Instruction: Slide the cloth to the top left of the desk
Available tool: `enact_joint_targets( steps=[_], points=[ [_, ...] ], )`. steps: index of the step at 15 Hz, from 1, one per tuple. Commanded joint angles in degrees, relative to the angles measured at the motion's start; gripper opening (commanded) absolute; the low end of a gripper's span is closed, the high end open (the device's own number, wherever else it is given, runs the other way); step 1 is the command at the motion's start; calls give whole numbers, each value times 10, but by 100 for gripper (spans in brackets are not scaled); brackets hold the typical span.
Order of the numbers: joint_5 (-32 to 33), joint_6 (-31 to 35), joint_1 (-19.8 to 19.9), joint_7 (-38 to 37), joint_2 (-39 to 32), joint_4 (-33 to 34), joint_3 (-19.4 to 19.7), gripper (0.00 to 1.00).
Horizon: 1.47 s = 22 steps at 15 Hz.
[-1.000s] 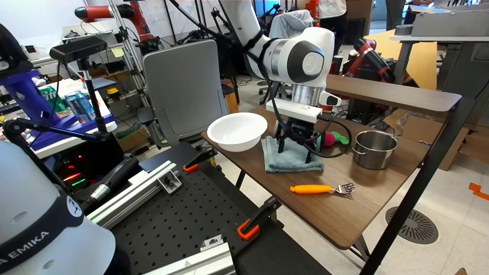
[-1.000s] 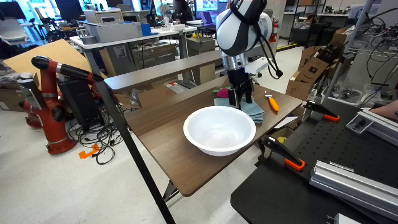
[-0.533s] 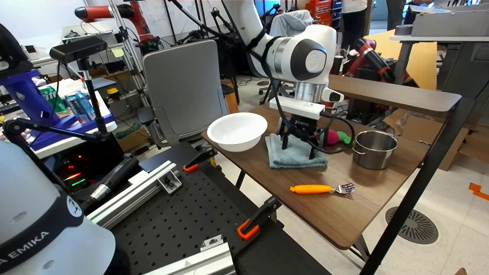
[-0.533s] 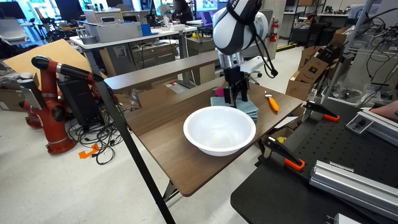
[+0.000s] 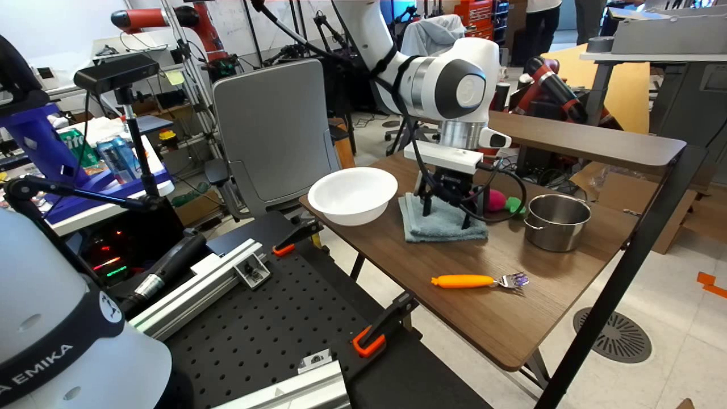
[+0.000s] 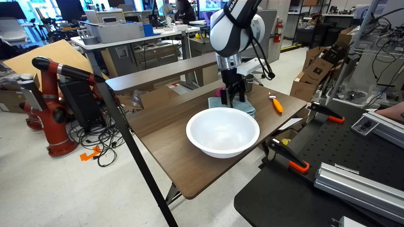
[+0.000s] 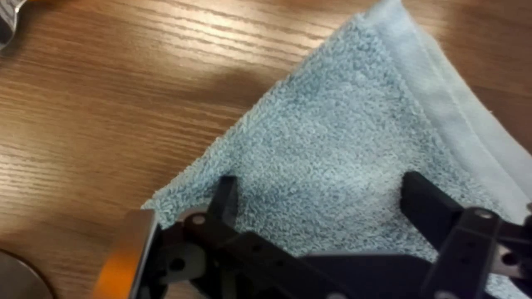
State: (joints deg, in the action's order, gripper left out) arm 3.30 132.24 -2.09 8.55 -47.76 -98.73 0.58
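Observation:
The cloth (image 5: 423,232) (image 6: 248,108), folded and teal-grey, lies on the brown desk (image 5: 488,324) beside the white bowl; in an exterior view it sits partly behind the bowl. My gripper (image 5: 446,219) points down over the cloth with its fingers wide apart; it shows too in an exterior view (image 6: 233,102). In the wrist view the open fingers (image 7: 320,182) rest on or just over the cloth (image 7: 332,124), with flat fabric between them. Exact contact is hard to see, but the cloth moves with the fingers. The cloth's near part is hidden by the gripper.
The white bowl (image 5: 352,196) is close to the cloth. A pink-and-green toy (image 5: 495,200) lies just behind the gripper, by a metal pot (image 5: 556,224). A fork with an orange handle (image 5: 466,281) lies in front. A raised shelf (image 5: 590,142) runs along the desk's far side.
The open gripper and the cloth have slid together, away from the fork and toward the far side, closer to the bowl's end of the desk. The toy has shifted slightly too.

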Motion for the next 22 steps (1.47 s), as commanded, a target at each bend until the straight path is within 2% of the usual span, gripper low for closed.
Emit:
enact_joint_targets(
  steps=[1, 14, 22],
  points=[
    [12, -12, -10, -24, -26, 40, -3, 100],
    [5, -68, -35, -60, -89, 176, -11, 100],
    [8, -91, -67, -102, -127, 253, -8, 100]
  ],
)
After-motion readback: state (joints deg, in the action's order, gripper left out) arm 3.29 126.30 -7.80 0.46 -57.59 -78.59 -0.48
